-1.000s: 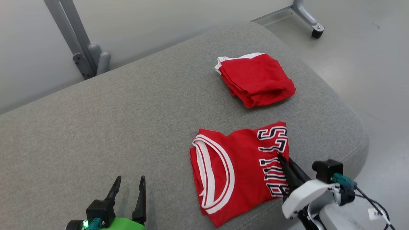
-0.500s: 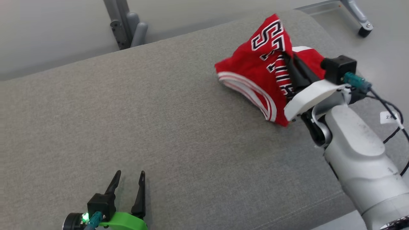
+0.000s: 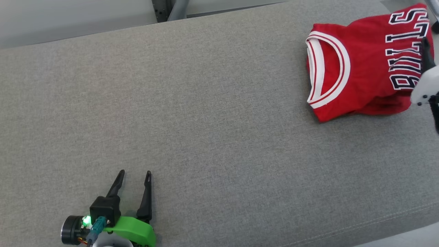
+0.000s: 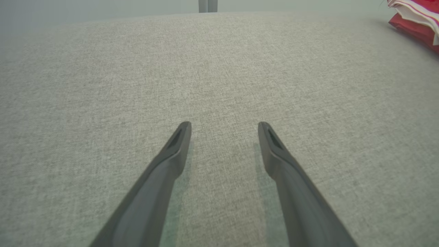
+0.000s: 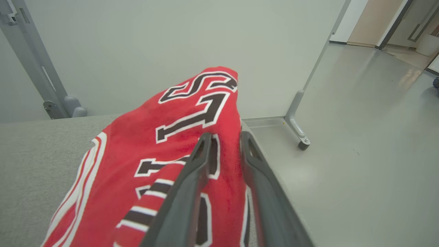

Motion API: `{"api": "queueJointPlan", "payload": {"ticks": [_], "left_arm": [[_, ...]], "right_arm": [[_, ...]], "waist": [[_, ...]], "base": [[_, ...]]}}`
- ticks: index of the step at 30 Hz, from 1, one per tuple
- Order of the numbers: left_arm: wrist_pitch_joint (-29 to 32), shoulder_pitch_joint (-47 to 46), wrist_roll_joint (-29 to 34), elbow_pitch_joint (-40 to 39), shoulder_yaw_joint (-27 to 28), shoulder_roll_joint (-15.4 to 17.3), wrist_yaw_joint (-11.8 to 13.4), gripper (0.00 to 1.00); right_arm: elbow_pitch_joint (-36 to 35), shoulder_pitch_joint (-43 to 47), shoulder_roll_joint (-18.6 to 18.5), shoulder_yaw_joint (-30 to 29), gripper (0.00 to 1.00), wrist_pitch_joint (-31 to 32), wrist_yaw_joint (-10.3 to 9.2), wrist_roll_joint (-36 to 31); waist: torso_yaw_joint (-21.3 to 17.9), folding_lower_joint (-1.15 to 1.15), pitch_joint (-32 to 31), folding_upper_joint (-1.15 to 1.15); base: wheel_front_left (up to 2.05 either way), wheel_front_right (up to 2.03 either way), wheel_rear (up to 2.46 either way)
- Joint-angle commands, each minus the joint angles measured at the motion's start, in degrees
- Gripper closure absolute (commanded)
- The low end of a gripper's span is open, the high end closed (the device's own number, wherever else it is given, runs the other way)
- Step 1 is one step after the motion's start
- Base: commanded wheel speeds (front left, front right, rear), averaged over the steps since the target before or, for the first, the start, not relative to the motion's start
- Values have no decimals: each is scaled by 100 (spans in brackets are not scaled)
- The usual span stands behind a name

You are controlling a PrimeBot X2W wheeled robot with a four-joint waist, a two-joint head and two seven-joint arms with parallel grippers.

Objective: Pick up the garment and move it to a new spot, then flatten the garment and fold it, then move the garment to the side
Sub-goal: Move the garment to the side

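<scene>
Currently, head view, garment: red folded jersey at the far right end of the grey cushion. White-trimmed collar toward the cushion's middle, black lettering toward the outer edge. Long axis roughly across the view.
Head view, left gripper: low at the left over bare cushion, well apart from the garment. Fingers spread wide, nothing between them.
Head view, right arm: one dark finger laid over the lettered end, pale wrist shell just beside the jersey's edge. Second finger not made out.
Left wrist view, jaws: wide and empty above plain upholstery. Garment a red-and-white sliver in the upper right corner, well off the fingers' line.
Right wrist view, right gripper: fingers narrowly parted, pointing along the lettered edge, red cloth in the gap. Pinched or merely straddled: cannot tell.
Right wrist view, surroundings: lettered end humped up ahead of the fingers, with the floor and a castored frame leg beyond.
Nearer arm: the right, by far.
Step, as judged: final move to the side, seemingly at set-down. Next move likely hinges on drawing back along the fingers without dragging the lettered edge.
</scene>
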Motion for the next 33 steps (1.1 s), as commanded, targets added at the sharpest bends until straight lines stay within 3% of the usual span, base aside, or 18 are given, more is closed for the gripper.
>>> {"api": "queueJointPlan", "payload": {"ticks": [1, 5, 10, 16, 21, 33], "left_arm": [[2, -103, 55, -11, 23, 24, -20, 0], [2, -173, 129, -30, 92, 24, -4, 0], [2, -133, 75, -108, 208, 24, 77, 0], [2, 5, -30, -143, 255, 24, 183, 0], [2, 164, -96, -160, 225, 22, 236, 0], [2, 571, -257, -147, 220, 23, 290, 0]], "right_arm": [[72, -75, -77, -94, 0, -71, -7, -128], [332, -203, -180, -857, 0, -251, -7, -911], [-726, 188, 455, -1414, 0, -283, -8, -1499], [-2231, 1165, 1304, -787, 0, -286, -8, -1317], [-2954, 2263, 1675, -134, 0, -286, -8, -808], [-3259, 4065, 2008, 341, 0, -288, -8, -595]], "waist": [[144, 0, 155, 49], [237, 0, 222, 49], [294, 0, 120, 49], [368, 0, -191, 49], [512, 0, -562, 49], [879, 0, -1221, 49]], "base": [[0, 0, 0], [0, 0, 0], [0, 0, 0], [0, 0, 0], [0, 0, 0], [0, 0, 0]]}}
